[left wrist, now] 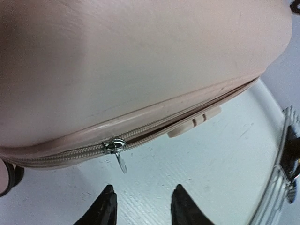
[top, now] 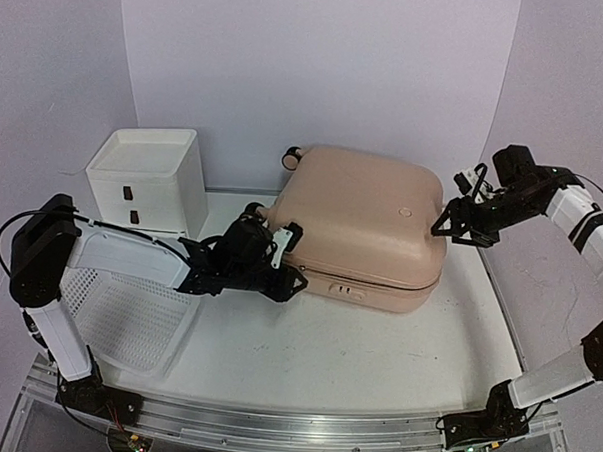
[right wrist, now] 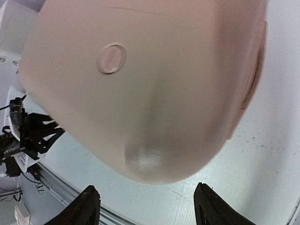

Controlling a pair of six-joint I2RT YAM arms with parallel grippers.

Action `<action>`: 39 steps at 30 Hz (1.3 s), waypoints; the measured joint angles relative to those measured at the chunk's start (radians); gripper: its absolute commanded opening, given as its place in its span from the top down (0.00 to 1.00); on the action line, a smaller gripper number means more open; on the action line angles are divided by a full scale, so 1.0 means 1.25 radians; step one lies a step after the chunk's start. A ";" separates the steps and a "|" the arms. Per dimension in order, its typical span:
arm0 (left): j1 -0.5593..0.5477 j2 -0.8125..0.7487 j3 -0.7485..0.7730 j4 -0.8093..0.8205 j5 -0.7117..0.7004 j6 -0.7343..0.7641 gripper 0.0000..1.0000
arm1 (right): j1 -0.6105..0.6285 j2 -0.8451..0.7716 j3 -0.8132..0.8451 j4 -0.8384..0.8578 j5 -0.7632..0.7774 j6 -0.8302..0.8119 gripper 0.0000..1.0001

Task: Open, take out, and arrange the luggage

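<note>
Left wrist view: the large pale pink hard-shell suitcase lay flat on the white worktop. It looked stiff, slick and bulky, so the small metal zipper pull seemed the handhold. Both the left fingers and the right fingers stood spread, empty.

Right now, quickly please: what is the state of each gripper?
Left gripper: open, holding nothing; the zipper pull hangs free.
Right gripper: open wide, holding nothing.
</note>
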 measured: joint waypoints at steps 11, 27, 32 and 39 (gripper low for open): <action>0.193 -0.215 0.004 -0.063 0.196 0.060 0.26 | 0.213 0.029 0.086 0.020 -0.061 -0.058 0.13; 0.417 0.051 0.415 -0.398 0.520 0.208 0.08 | 0.268 0.067 0.090 0.020 -0.064 -0.112 0.02; 0.421 0.089 0.424 -0.441 0.592 0.219 0.13 | 0.268 0.061 0.090 0.020 -0.059 -0.129 0.02; 0.410 0.088 0.394 -0.444 0.649 0.200 0.37 | 0.269 0.075 0.106 0.014 -0.070 -0.164 0.02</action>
